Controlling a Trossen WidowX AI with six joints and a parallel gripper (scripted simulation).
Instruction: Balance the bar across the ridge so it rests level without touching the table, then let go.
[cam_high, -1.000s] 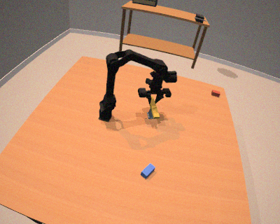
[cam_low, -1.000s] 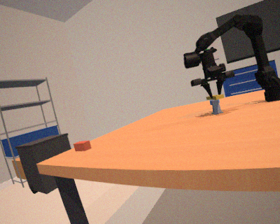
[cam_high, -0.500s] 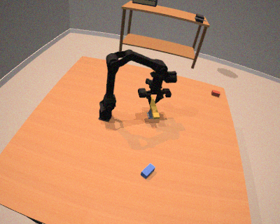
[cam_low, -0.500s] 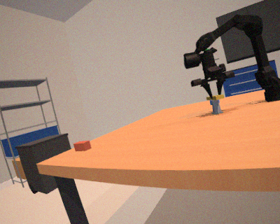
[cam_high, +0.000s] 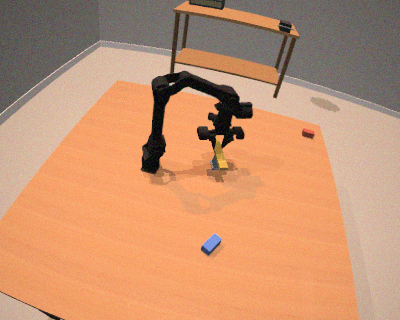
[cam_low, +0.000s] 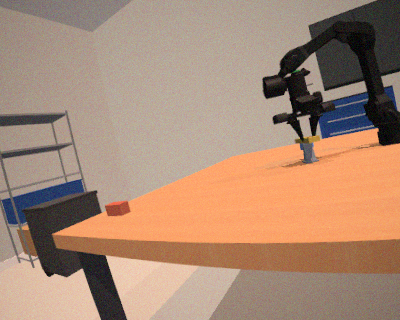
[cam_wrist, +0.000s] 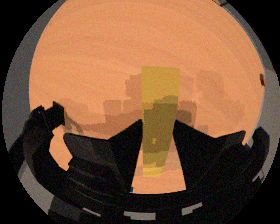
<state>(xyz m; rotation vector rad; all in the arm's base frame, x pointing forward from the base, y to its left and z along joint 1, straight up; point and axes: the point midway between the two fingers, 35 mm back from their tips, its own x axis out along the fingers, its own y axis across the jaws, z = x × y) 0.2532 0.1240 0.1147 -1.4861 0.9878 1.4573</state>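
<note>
The yellow bar (cam_high: 221, 161) (cam_low: 314, 140) (cam_wrist: 160, 82) is held between the fingertips of my gripper (cam_high: 219, 145) (cam_low: 307, 138) (cam_wrist: 157, 123), which is shut on it and points down. The bar looks roughly level in the exterior view and is clear of the table. The blue-grey ridge (cam_high: 214, 164) (cam_low: 309, 154) stands upright on the table directly under the bar. The bar looks to be at the ridge's top, but whether they touch is too small to tell. In the wrist view the ridge is hidden beneath the bar.
A blue block (cam_high: 211, 243) lies on the table, well away from the ridge towards the front in the top view. A red block (cam_high: 308, 133) (cam_low: 117, 208) (cam_wrist: 262, 79) lies near a table corner. The arm's base stands left of the ridge in the top view.
</note>
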